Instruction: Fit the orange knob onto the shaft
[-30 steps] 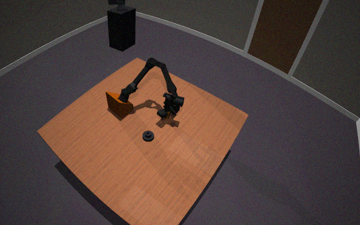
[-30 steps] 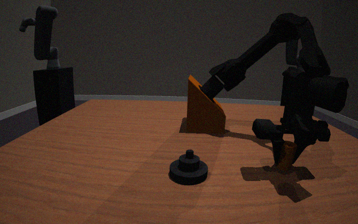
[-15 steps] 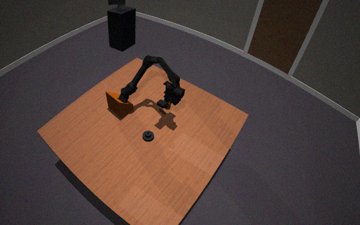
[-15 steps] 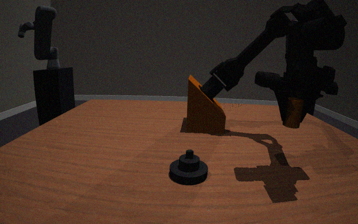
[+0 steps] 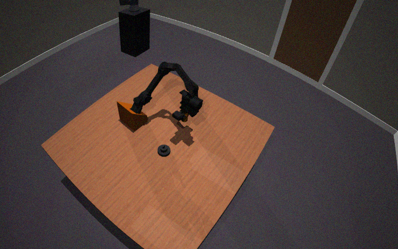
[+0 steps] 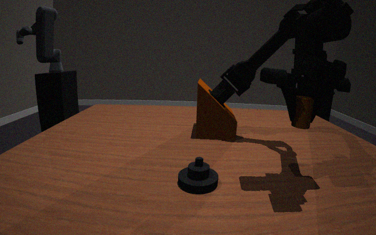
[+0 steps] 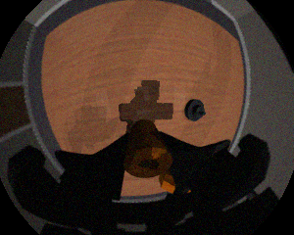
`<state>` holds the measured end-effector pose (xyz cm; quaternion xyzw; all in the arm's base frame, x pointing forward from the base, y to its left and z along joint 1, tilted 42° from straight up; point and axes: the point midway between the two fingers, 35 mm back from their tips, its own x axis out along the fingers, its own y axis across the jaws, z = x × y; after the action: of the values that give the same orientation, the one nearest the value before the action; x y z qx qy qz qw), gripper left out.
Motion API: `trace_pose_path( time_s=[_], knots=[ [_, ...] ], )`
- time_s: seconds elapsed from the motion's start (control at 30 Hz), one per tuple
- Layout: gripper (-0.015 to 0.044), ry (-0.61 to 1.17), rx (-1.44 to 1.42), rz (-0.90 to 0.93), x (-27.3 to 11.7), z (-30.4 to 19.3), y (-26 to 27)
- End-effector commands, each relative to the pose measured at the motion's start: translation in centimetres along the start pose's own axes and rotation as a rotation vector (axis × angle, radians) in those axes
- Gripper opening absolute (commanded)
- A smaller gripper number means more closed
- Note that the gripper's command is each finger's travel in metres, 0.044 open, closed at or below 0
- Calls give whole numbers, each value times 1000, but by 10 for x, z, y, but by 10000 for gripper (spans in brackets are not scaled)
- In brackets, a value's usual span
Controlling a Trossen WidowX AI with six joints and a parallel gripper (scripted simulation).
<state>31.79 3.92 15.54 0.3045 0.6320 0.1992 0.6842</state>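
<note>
The orange knob (image 5: pixel 185 117) (image 6: pixel 303 111) (image 7: pixel 148 159) is held between the fingers, well above the table. My gripper (image 6: pixel 302 116) (image 7: pixel 143 135) is shut on the knob and points down. The dark round pedestal (image 5: pixel 164 151) (image 6: pixel 198 185) (image 7: pixel 193 111) stands on the table, away from the gripper, to the left of it in the exterior view. Its short dark shaft (image 6: pixel 199 161) (image 7: pixel 202 113) points up with nothing on it. The shaft's flat side cannot be made out. A dark opening shows in the knob's end in the wrist view, but its flat side is not clear.
The orange wedge-shaped arm base (image 5: pixel 132 118) (image 6: pixel 213 119) stands on the wooden table (image 5: pixel 117 173) (image 6: pixel 97 180) behind the pedestal. The arm's shadow falls on the table to the right of the pedestal in the exterior view. A dark block (image 5: pixel 134 32) (image 6: pixel 56 99) with a grey arm stands off the table.
</note>
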Motion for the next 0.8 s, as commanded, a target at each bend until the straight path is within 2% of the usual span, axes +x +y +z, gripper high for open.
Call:
trace_pose_path(
  time_s=[0.0,0.77],
  knots=[
    [0,0,-3,-6,3,4,-13],
    [0,0,-2,-17,19,21,-85]
  ],
)
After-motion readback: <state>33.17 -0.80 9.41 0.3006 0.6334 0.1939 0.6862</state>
